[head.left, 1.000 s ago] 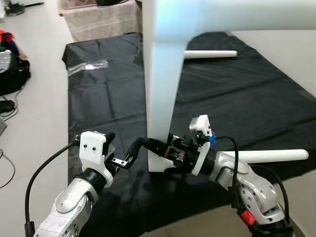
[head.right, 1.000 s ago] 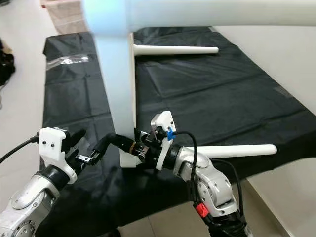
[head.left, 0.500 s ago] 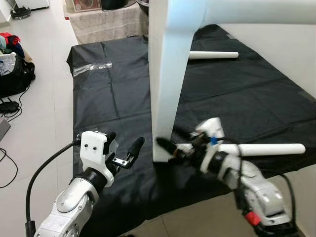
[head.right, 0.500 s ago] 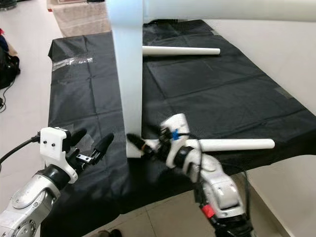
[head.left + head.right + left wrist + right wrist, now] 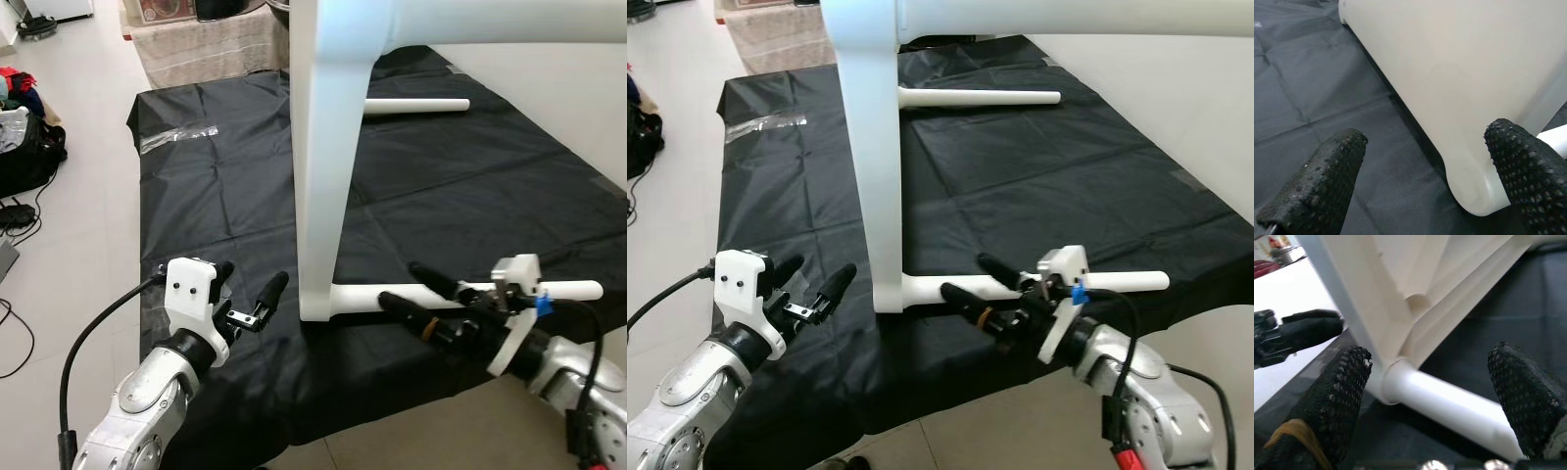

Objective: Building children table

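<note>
A white children's table top (image 5: 333, 147) stands on its edge on a black sheet (image 5: 225, 206). One white leg (image 5: 568, 291) sticks out sideways from its lower corner, and the right wrist view shows that leg (image 5: 1444, 401) seated in the corner socket. A second white leg (image 5: 416, 105) lies farther back on the sheet. My right gripper (image 5: 399, 282) is open with its fingers above and below the attached leg, close to the corner. Left of the corner my left gripper (image 5: 250, 292) hovers open, holding nothing; its fingers (image 5: 1322, 186) frame the table corner (image 5: 1459, 98).
The black sheet covers a work table on a pale tiled floor. A strip of clear tape is stuck at its far left. A dark bag with clothes (image 5: 24, 137) and cables sit on the floor to the left. Cloth-covered furniture (image 5: 196, 39) stands behind the sheet.
My right arm has drawn back to the right from the table's lower corner, and its fingers now stand open around the leg. The left gripper has hardly moved. The camera shifted slightly.
</note>
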Available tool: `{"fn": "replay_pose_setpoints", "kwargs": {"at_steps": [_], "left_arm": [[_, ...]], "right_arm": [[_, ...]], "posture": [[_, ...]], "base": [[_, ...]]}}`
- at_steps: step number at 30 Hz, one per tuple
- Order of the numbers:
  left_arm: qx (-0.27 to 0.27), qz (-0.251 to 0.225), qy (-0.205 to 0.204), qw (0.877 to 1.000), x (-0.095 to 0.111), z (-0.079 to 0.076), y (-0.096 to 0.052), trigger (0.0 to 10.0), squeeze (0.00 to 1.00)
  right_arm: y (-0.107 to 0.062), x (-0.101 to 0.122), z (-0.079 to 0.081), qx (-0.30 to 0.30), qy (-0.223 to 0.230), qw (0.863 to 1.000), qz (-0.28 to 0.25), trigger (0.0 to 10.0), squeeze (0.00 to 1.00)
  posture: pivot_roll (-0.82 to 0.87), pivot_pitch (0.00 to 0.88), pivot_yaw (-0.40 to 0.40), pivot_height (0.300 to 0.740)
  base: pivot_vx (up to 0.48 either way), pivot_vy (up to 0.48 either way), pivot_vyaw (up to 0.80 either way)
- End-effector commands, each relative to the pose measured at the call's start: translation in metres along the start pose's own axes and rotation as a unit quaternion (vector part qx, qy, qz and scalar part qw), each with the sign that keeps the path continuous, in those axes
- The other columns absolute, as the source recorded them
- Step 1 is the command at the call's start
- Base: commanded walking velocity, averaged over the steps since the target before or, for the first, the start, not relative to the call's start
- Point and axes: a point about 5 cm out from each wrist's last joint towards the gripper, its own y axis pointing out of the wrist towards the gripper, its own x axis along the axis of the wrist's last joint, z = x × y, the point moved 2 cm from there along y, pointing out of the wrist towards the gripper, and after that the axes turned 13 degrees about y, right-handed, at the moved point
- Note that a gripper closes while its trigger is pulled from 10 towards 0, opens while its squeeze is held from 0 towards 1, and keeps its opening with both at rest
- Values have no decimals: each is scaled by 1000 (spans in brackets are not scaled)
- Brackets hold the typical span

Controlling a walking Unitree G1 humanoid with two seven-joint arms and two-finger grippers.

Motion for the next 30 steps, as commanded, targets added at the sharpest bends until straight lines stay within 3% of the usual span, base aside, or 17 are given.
{"fn": "replay_pose_setpoints", "kwargs": {"at_steps": [1, 2, 3, 4, 6, 7, 9, 16, 18, 19, 22, 27, 30], "left_arm": [[1, 5, -4, 1000, -5, 2, 0, 10000, 0], [1, 5, -4, 1000, -5, 2, 0, 10000, 0], [1, 6, -5, 1000, -6, 3, 0, 10000, 0], [2, 8, -5, 1000, -8, 3, 0, 10000, 0], [2, 10, -6, 1000, -9, 3, 0, 10000, 0], [4, 19, 8, 1000, -13, 4, 0, 10000, 0], [7, 27, 30, 999, -17, 4, -1, 10000, 0], [32, 18, 44, 998, -14, 12, -2, 10000, 0], [112, 25, 64, 991, -15, 40, -12, 10000, 0], [112, 25, 64, 991, -15, 40, -12, 10000, 0], [171, 35, 58, 983, -18, 63, -30, 10000, 0], [160, 42, 43, 985, -23, 57, -39, 10000, 0], [123, 52, 33, 991, -29, 37, -41, 10000, 0]], "right_arm": [[-6, 7, -23, -92, -15, 995, -35, 10000, 1000], [-6, 7, -23, -92, -15, 995, -35, 10000, 1000], [-6, 10, -29, -127, -28, 991, -44, 10000, 816], [-6, 11, -33, -151, -32, 987, -53, 10000, 278], [-6, 11, -35, -169, -33, 983, -59, 10000, 278], [-1, 5, -29, -161, -25, 985, -54, 10000, 0], [10, -8, -19, -151, -19, 988, -39, 10000, 0], [18, -15, -11, -126, -12, 991, -33, 10000, 0], [28, -19, -8, -108, -11, 994, -28, 10000, 0], [28, -19, -8, -108, -11, 994, -28, 10000, 0], [34, -22, -10, -113, -19, 993, -26, 10000, 0], [38, -21, -14, -123, -17, 992, -34, 10000, 0], [42, -20, -14, -122, -19, 992, -40, 10000, 0]], "posture": [[-101, 147, 23, 740], [-101, 147, 23, 740], [-103, 143, 23, 740], [-107, 140, 22, 740], [-107, 140, 22, 740], [-108, 131, 20, 740], [-106, 122, 10, 740], [-106, 110, 3, 740], [-90, 98, -7, 740], [-90, 98, -7, 740], [-79, 91, -15, 740], [-67, 84, -14, 740], [-66, 78, -7, 740]], "base": [[0, 0, 0], [0, 0, 0], [0, 0, 0], [0, 0, 0], [0, 0, 0], [0, 0, 0], [0, 0, 0], [0, 0, 0], [0, 0, 0], [0, 0, 0], [0, 0, 0], [0, -187, 0], [0, -469, 0]]}}
